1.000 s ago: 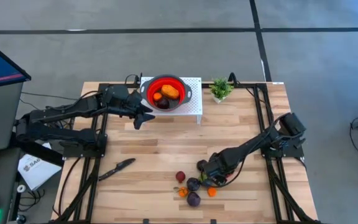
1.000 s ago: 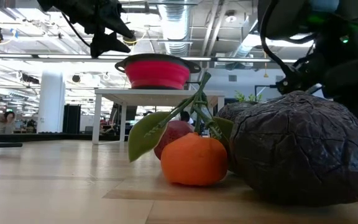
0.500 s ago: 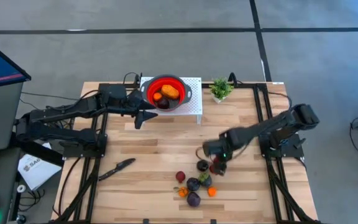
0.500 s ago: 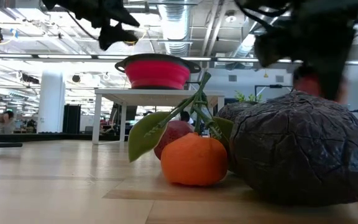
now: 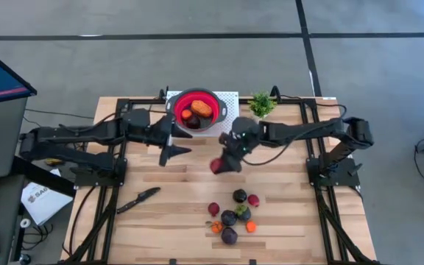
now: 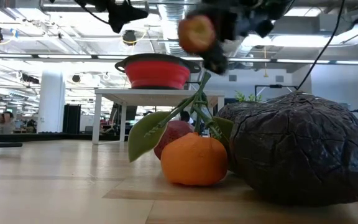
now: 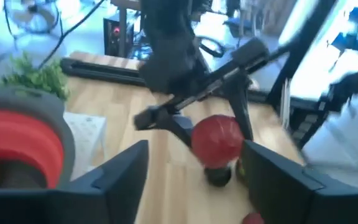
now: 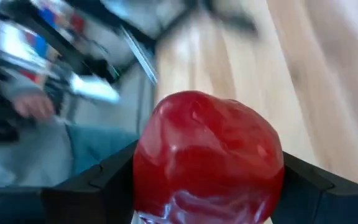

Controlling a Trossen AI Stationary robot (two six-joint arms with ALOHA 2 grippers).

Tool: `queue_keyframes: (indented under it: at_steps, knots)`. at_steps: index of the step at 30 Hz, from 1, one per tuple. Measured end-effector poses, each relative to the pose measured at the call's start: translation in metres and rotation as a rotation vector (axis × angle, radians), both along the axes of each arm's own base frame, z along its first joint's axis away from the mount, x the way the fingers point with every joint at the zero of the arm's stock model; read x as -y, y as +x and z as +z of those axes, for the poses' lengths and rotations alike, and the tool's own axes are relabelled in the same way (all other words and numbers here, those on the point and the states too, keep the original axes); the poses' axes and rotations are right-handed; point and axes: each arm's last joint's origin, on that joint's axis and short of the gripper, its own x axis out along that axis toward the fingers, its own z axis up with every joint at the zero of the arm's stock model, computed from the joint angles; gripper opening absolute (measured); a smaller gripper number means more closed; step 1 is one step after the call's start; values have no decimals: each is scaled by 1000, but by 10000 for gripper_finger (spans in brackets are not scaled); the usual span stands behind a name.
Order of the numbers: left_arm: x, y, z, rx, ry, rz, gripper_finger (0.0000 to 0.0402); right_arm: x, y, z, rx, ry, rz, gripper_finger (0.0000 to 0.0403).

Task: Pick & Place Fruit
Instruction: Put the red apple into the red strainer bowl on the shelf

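My right gripper [image 5: 221,163] is shut on a round red fruit [image 5: 216,167], held in the air over the middle of the table, near side of the white stand. The red bowl [image 5: 195,110] sits on that stand with orange and dark fruit inside. Several more fruit pieces [image 5: 232,213], purple, red, orange and dark green, lie in a cluster on the wood toward the near edge. My left gripper [image 5: 174,154] hangs open to the left of the held fruit, next to the stand, touching nothing. My right gripper pinches the red fruit [image 8: 207,155] between its two fingers [image 8: 104,177], one on each of two opposite sides. The fingers come slanting down from the table's right. The fruit is lifted clear of the table [image 6: 196,32].
A black knife [image 5: 138,199] lies on the wood at near left. A small green potted plant [image 5: 260,105] stands right of the white stand [image 5: 230,126]. Black frame rails run along the table's left and right sides. Bare wood lies between the stand and the fruit cluster.
My right gripper rose from the fruit cluster with the red fruit in its fingers and swung toward the table's left and far side, toward the bowl's stand. The fruit went from the table to high in the air. My left gripper shifted slightly toward the near edge.
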Motion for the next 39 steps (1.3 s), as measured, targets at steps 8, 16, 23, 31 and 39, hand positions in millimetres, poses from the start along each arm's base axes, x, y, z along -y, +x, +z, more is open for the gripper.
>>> queue_keyframes:
  at_steps: [8, 16, 23, 31, 39]
  knots:
    - [-4, 26, -16, -26, -381, 109, 347, 0, 14, 21, 245, -304, -154, 266]
    - [-13, 46, -31, -31, -484, 160, 379, -6, 18, 35, 209, -687, -244, 266]
    - [-17, 57, -35, 26, -377, 177, 379, -6, 19, 40, 209, -774, -219, 266]
    - [-18, 63, -38, 43, -341, 165, 333, -6, 18, 39, 201, -787, -214, 266]
    - [-18, 64, -39, 41, -338, 167, 288, -4, 18, 39, 191, -785, -214, 265]
